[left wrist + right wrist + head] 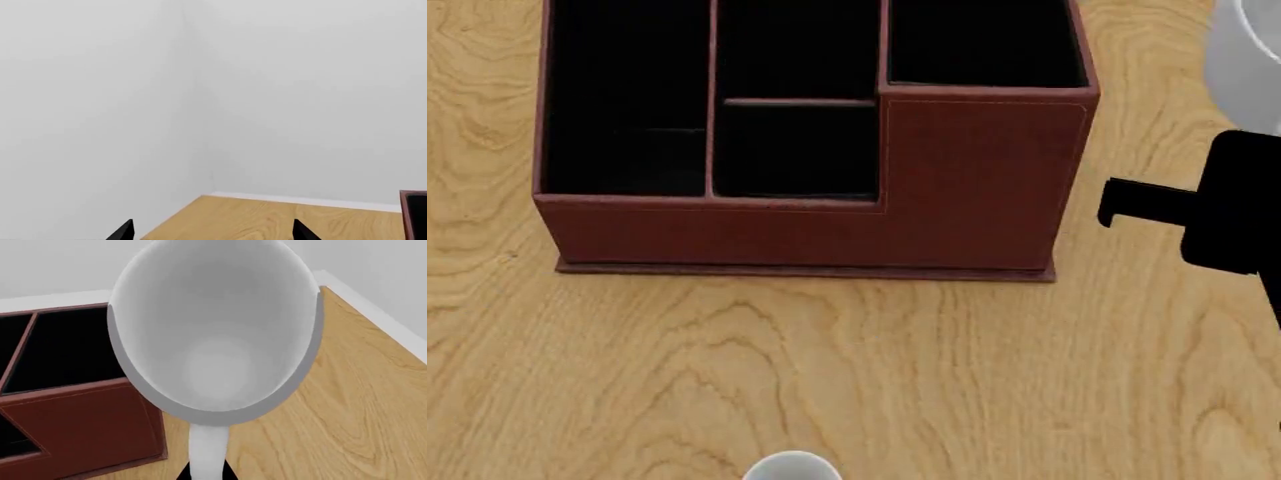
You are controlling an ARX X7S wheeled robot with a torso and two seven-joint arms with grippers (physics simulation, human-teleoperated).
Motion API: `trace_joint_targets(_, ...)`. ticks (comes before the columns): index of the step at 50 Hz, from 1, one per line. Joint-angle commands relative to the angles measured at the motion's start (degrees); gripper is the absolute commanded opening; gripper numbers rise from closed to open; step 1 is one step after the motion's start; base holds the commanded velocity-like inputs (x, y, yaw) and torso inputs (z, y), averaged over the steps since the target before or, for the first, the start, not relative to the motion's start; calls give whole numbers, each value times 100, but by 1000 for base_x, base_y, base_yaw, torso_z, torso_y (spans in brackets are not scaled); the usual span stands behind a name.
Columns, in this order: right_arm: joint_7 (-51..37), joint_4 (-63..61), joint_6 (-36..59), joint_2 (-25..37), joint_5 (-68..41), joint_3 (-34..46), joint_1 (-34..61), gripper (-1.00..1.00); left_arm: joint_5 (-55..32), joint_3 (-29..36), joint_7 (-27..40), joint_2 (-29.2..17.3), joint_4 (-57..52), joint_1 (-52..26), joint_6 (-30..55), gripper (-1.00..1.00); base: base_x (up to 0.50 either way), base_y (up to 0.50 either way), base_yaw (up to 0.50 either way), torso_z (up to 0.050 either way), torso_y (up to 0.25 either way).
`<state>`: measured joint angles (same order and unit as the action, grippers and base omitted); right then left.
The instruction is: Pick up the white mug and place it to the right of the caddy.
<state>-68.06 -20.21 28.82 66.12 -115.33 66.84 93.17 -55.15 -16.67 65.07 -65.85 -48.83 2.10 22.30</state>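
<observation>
The white mug (213, 340) fills the right wrist view, seen from above into its empty inside. My right gripper (208, 472) is shut on its handle (208, 450), with a black finger on each side. The mug is just to the right of the caddy (73, 430). In the head view the reddish-brown caddy (974, 180) with black compartments stands in the middle, a part of the mug (1248, 50) shows at the right edge, and my right arm (1234, 210) is below it. My left gripper (213, 232) is open and empty, facing a wall.
The wooden table (827, 370) stretches in front of the caddy. A small white rounded thing (790, 467) shows at the head view's near edge. The left wrist view shows a table corner (267, 217), grey walls and a dark red-edged corner (415, 212).
</observation>
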Motion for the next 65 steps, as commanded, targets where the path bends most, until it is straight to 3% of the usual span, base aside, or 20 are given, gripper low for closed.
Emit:
trace_joint_targets(1,264,418,51,-254,312,74,-85,-100,62,141,-23,49,54,-76,7,100,0,0,0,0,0)
trace_joint_targets(65,1167,2202,-230,-1182,993,576,-973,-100,249,527,-89,218,159,-299,156,100,0,0,0,0,1)
